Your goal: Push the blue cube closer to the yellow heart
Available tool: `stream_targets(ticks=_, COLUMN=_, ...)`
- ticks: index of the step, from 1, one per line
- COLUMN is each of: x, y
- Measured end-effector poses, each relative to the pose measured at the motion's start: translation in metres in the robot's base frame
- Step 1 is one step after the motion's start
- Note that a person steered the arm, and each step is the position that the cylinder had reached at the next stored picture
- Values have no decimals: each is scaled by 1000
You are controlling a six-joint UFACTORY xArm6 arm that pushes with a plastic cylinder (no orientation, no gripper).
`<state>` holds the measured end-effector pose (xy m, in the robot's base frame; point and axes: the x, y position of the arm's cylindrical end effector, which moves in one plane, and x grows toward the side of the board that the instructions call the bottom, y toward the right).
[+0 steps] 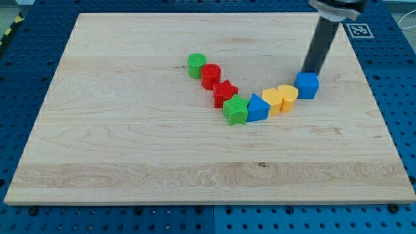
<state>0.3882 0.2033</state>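
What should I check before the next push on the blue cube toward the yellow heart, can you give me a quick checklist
1. My tip is beside the blue cube, at its upper edge in the view: ok.
2. Tip actually touching the cube: cannot tell.
3. Tip on the side away from the yellow heart: not ok; it sits above the cube rather than to the view's right, so a push may slide it downward.
4. Cube already close to the heart: ok, nearly touching.
5. Neighbours at risk: the yellow block and blue triangular block touch in a chain, not ok.
6. Room on the board: ok.

No readable text; fiducial marker (pixel 359 30) at board's (pixel 130 162) top-right corner.
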Motion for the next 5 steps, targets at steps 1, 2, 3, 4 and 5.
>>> stream_targets(ticks=1, x=28, y=18)
stream_targets(ticks=2, x=33, y=18)
stream_targets(ticks=3, x=15, y=13)
stream_targets(ticks=4, x=7, y=-1)
stream_targets(ticks=5, x=7, y=-17)
